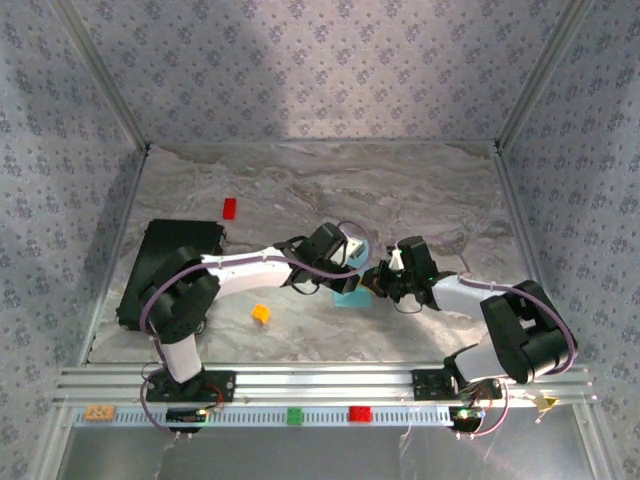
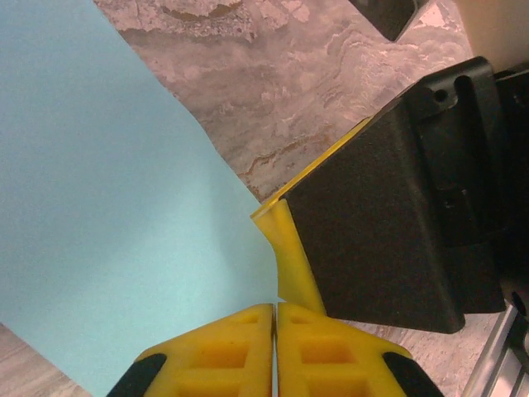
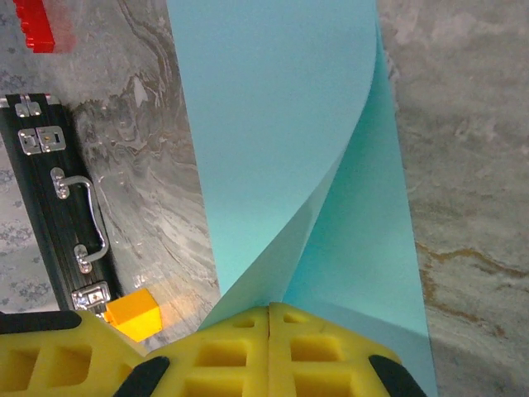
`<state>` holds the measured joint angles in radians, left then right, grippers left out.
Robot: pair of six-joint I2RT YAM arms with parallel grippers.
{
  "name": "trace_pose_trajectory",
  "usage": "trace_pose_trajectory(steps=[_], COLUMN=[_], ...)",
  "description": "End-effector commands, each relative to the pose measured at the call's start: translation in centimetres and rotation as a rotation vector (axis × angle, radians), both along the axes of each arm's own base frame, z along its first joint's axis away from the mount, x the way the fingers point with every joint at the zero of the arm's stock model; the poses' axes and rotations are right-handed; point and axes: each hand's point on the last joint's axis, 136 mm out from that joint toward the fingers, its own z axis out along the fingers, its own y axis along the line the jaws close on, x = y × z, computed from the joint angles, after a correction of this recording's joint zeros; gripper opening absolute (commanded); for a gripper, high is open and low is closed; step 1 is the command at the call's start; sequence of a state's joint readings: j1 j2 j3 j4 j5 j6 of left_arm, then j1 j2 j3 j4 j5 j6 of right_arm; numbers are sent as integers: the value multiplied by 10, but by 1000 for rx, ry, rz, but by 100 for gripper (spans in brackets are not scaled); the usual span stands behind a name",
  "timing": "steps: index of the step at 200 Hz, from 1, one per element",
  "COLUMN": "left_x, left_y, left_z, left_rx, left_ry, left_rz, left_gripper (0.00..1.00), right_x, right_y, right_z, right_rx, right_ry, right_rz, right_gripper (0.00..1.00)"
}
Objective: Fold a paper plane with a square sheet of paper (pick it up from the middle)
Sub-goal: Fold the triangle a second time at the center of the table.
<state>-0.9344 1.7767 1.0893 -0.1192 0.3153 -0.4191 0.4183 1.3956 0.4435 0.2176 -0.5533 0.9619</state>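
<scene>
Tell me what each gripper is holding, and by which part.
Both pinch the light-blue sheet of paper: the right gripper where its curled-over layers meet, the left gripper at a corner tip.

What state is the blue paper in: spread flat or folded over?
Folded over: the paper curves back onto its lower layer.

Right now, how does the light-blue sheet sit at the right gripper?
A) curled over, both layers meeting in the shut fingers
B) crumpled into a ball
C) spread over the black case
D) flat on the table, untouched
A: in the right wrist view the square sheet of paper bends over on itself, and both layers run down into the right gripper, whose yellow fingers are pressed together.
</scene>
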Motion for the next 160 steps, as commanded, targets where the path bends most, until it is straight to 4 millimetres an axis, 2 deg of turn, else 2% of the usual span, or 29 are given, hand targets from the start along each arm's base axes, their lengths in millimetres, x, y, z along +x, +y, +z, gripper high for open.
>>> trace_pose_trajectory(steps=[1,36,75,112,146,160], left_x=[0,2,3,6,8,9], left_y=[-1,-1,-1,-1,-1,0], left_z=[-7,-10,-8,-6,-6,-7], left_rx=[-1,-1,-14,-42,-69,-70], left_ry=[26,33,34,57,87,95], left_rz=[-1,-2,5,17,26,27], left_gripper=[11,12,2,0,0,0], right_x=[4,3,2,-5,-8,-13], right_y=[-1,0,-2,-14,-14,-17], right_z=[-1,-2,-4,-20,-29,-37], right_rx=[8,12,2,-83,-106,-171], right_ry=[0,6,15,55,72,105], right_rz=[-22,-17,-17,-33,-17,8], right_gripper=[5,5,5,5,5,5])
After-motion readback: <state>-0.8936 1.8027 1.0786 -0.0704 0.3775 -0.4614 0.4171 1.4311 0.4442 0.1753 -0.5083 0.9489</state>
